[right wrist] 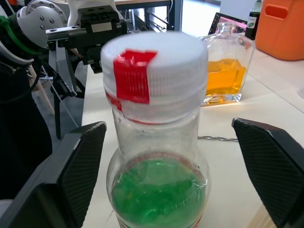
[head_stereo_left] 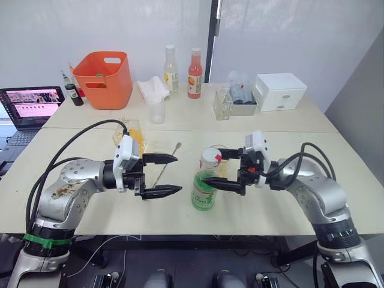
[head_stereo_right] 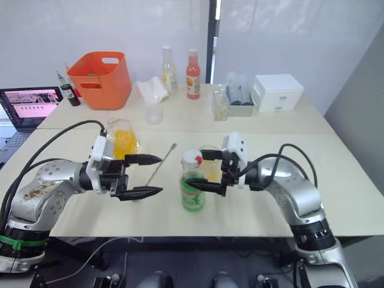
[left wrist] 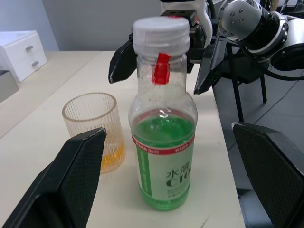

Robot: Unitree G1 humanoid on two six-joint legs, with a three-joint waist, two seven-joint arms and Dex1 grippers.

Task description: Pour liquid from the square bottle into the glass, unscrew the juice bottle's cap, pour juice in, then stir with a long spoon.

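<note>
The juice bottle (head_stereo_left: 204, 183) stands upright near the front edge of the desk (head_stereo_left: 282, 141), its cap (left wrist: 160, 34) still screwed on and marked with red tape. The glass (left wrist: 95, 130) sits just behind it with a little orange liquid in the bottom, so the first pour looks done. The square bottle (head_stereo_right: 122, 140) rests farther back on the robot's left, and the long spoon (head_stereo_left: 167, 162) lies flat between the two arms.

The right gripper (head_stereo_left: 224, 168) has its fingers spread around the bottle's upper part, apparently not yet gripping. The left gripper (head_stereo_left: 163, 175) is spread wide, well apart from the bottle.

The main risk is tipping: if one gripper twists the cap before the other steadies the body, the bottle may spin, slide or topple into the glass. An off-centre close could also nudge it toward the desk edge.
</note>
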